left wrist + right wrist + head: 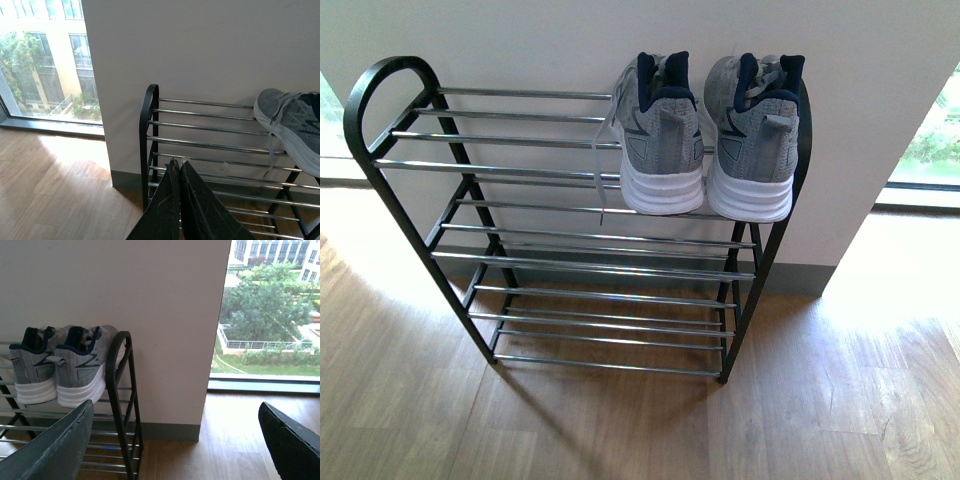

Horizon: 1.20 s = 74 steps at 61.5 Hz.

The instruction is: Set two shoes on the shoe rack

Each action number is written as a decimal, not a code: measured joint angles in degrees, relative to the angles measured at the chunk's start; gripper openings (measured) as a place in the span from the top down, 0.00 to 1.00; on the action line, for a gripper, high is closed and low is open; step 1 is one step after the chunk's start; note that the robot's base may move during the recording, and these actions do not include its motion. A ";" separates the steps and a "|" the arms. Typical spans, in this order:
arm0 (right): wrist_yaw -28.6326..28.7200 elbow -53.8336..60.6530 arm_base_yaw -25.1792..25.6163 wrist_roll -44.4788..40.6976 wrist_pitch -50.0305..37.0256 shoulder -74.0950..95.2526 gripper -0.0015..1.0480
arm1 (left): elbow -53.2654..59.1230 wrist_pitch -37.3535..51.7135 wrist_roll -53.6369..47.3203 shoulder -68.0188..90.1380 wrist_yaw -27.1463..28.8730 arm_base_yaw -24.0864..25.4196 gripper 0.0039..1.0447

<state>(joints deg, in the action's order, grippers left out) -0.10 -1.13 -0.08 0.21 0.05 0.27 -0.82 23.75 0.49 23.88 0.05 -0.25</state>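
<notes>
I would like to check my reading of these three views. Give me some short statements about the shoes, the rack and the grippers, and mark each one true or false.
1. Both grey sneakers stand on the top shelf of the shoe rack. True.
2. In the front view the sneakers sit at the rack's left end. False: they sit at its right end, heels towards the camera.
3. The fingers of the left gripper are spread wide apart. False: they are closed together, with nothing between them.
4. The right gripper is open and holds nothing. True.
5. A lace hangs down past the top shelf. True.
</notes>
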 joint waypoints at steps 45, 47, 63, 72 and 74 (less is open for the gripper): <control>0.02 0.00 0.00 0.00 0.00 0.00 0.09 | 0.00 -19.17 -0.02 -17.86 -0.02 0.00 0.99; 0.00 0.00 0.00 0.00 0.00 0.00 0.09 | 0.00 -21.97 -0.02 -20.13 -0.02 0.00 0.99; 0.00 0.00 0.00 -0.02 0.00 0.00 0.09 | 0.00 -23.78 -0.02 -22.99 -0.04 0.04 0.99; -0.02 0.00 0.00 -0.02 0.00 -0.07 0.09 | 0.00 -23.76 -0.02 -22.99 -0.04 0.04 0.83; 0.02 0.00 0.00 0.00 0.00 0.00 0.09 | 0.00 -23.76 -0.02 -22.99 -0.02 0.04 0.76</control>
<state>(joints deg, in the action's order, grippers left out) -0.08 -1.13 -0.08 0.21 0.05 0.27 -0.82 -0.01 0.47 0.89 0.03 -0.21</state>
